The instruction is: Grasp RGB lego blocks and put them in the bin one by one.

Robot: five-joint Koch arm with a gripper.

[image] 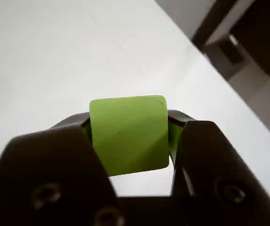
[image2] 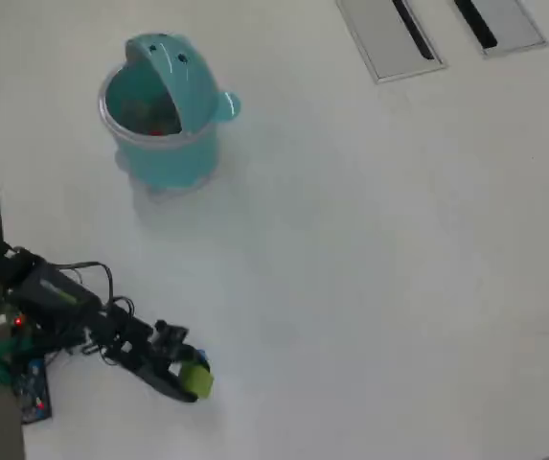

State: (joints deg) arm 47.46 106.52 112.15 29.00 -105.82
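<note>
Between the black gripper's (image: 130, 141) jaws: small yellow-green plastic cube (image: 129, 134), clamped clear of the white bench (image2: 370, 249) for carrying. Teal whale-shaped plastic bin (image2: 164, 144) stands well apart, mouth open.

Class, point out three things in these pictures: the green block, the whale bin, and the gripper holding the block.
Green block (image: 129, 135), wrist view: on its front face.
Whale bin (image2: 171, 165), overhead view: on its teal outer wall.
Gripper (image2: 190, 379), overhead view: midway between the fingertips, shut on the green block.
</note>
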